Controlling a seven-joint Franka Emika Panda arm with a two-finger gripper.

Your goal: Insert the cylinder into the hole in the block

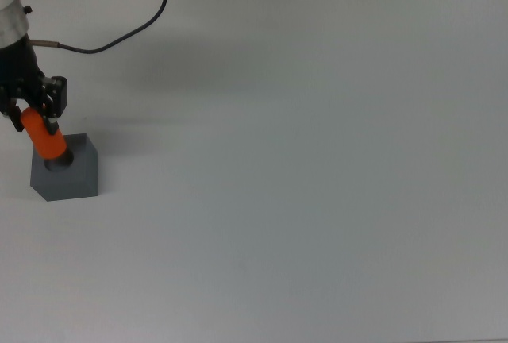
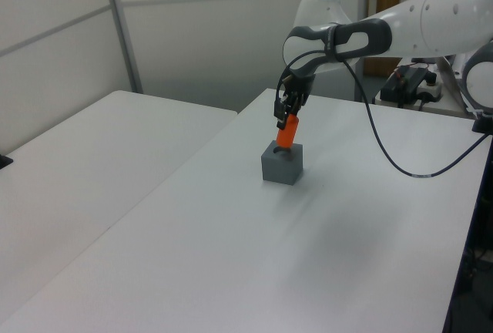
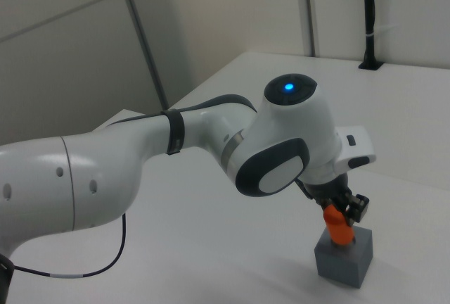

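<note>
The dark grey block rests on the white table near the top view's left edge. My gripper is shut on the orange cylinder, which hangs straight over the block's top face. The cylinder's lower end meets the block's top where the round hole lies, and covers only part of the hole in the left and top views. How deep it sits in the hole I cannot tell.
A black cable runs from the arm across the table's far side in the top view. The white arm fills the right view's left half. A second white table stands at the left view's left.
</note>
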